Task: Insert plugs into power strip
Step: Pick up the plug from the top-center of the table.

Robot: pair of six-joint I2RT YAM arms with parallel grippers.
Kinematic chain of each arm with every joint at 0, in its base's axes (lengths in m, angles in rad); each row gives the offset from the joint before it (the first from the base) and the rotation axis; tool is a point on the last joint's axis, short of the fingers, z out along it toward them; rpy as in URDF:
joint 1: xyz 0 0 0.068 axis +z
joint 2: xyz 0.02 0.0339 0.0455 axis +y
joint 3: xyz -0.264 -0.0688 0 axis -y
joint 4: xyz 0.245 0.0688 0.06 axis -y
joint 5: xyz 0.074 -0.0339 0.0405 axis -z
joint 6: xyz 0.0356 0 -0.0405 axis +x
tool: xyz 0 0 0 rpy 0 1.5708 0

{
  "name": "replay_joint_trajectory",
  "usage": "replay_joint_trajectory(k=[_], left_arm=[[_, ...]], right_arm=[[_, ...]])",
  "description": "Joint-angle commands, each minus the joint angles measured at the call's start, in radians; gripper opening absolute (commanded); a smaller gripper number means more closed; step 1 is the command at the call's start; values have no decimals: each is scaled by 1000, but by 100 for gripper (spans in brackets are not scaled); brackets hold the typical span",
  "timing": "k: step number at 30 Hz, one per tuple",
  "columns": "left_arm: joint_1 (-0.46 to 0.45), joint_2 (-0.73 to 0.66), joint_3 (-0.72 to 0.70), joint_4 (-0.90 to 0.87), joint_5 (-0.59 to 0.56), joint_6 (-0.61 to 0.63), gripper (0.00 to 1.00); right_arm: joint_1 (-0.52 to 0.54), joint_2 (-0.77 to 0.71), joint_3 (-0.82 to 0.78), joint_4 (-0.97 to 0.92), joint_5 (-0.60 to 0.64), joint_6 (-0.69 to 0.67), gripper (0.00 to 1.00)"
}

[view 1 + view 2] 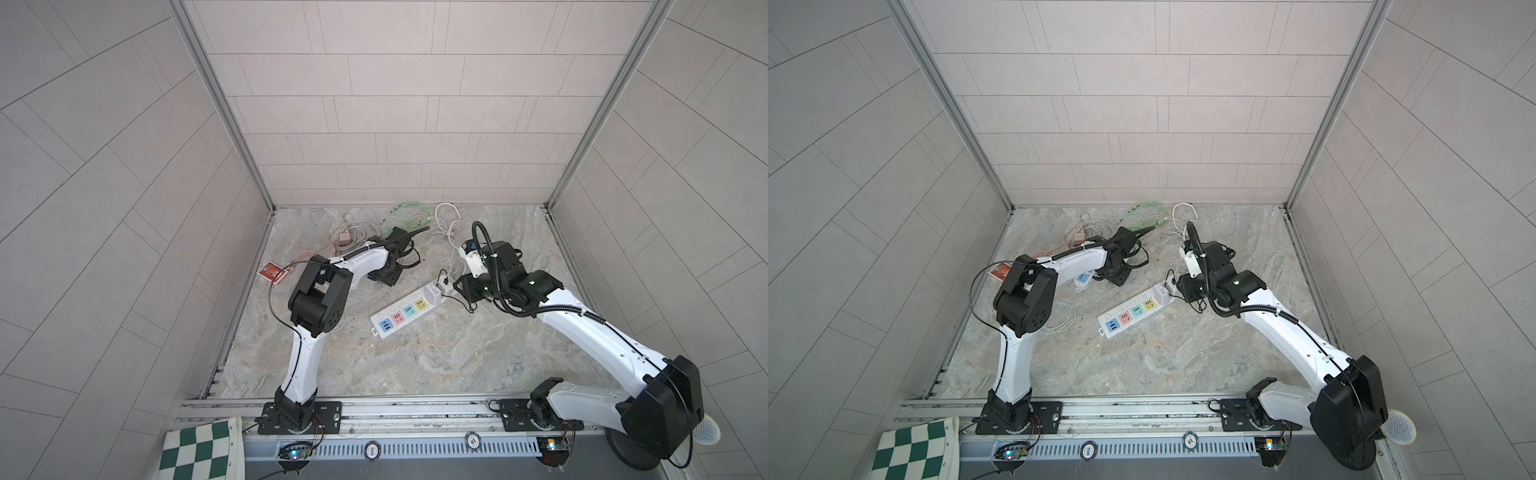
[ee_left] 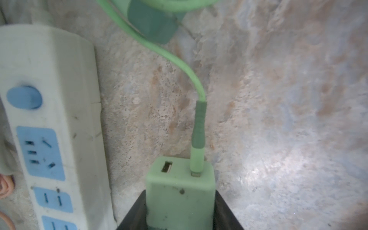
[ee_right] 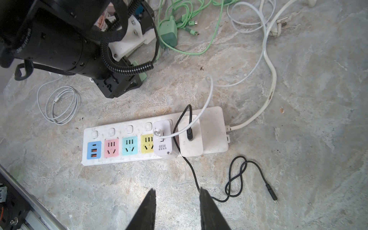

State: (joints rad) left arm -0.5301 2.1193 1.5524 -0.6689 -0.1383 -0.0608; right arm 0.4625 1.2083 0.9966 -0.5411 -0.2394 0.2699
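Observation:
The long white power strip with coloured sockets lies mid-table. Two white plugs sit in it side by side: one marked 66W with a white cable, one with a black cable. My left gripper is shut on a mint green plug, its jaws against both sides, low over the table; its green cable runs away from it. A darker green plug lies beyond. A dusty pink plug lies at the back left. My right gripper hovers open beside the strip, with nothing between its fingers.
A small white strip with blue sockets lies close beside the left gripper. A red card pack is at the left edge. Loose green and white cables tangle at the back. A coiled white cable and a black cable loop lie near the strip.

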Motion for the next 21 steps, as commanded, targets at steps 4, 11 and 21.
replay_joint_trajectory(k=[4, 11, 21], left_arm=[[6, -146, -136, 63, 101, -37, 40], [19, -416, -301, 336, 313, -115, 39], [18, -664, -626, 843, 554, -126, 41]], right_arm=[[-50, -38, 53, -58, -84, 71, 37], [-126, -41, 96, -47, -323, 159, 37], [-127, 16, 82, 276, -608, 467, 38]])
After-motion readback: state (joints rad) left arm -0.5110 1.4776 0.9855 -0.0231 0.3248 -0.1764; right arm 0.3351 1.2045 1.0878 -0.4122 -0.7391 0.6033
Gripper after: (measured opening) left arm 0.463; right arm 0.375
